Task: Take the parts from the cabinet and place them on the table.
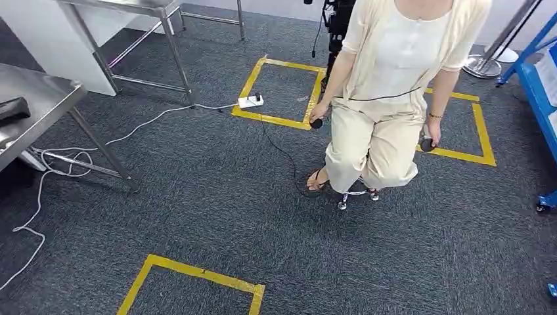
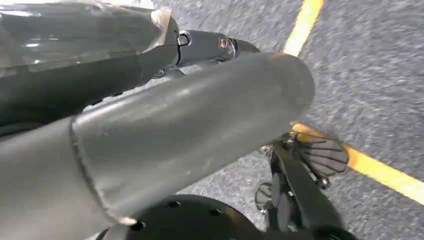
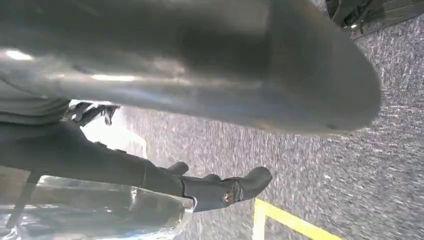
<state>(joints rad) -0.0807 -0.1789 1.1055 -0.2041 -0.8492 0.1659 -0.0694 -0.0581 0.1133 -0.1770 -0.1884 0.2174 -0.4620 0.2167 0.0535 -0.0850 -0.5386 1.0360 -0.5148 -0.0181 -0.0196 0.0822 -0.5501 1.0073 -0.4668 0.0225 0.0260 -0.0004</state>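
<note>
Thick smooth grey thumb of left hand, hanging over coarse grey carpet and glossy yellow tape; right hand likewise. Grasp of either: empty, though clear film blurs beside the dark fingers. Brushed-steel table: well apart, left hand's side. Blue-framed rack, probably the cabinet: well apart, right hand's side; where the parts lie cannot be told. Advice: face the rack and skirt the person before raising either hand.

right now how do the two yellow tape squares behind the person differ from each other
The left tape square has a white power strip and cables lying on its near edge; the right tape square carries none. The left tape square shows most of its outline, while the person hides much of the right tape square. Both are yellow tape outlines on grey carpet.
</note>
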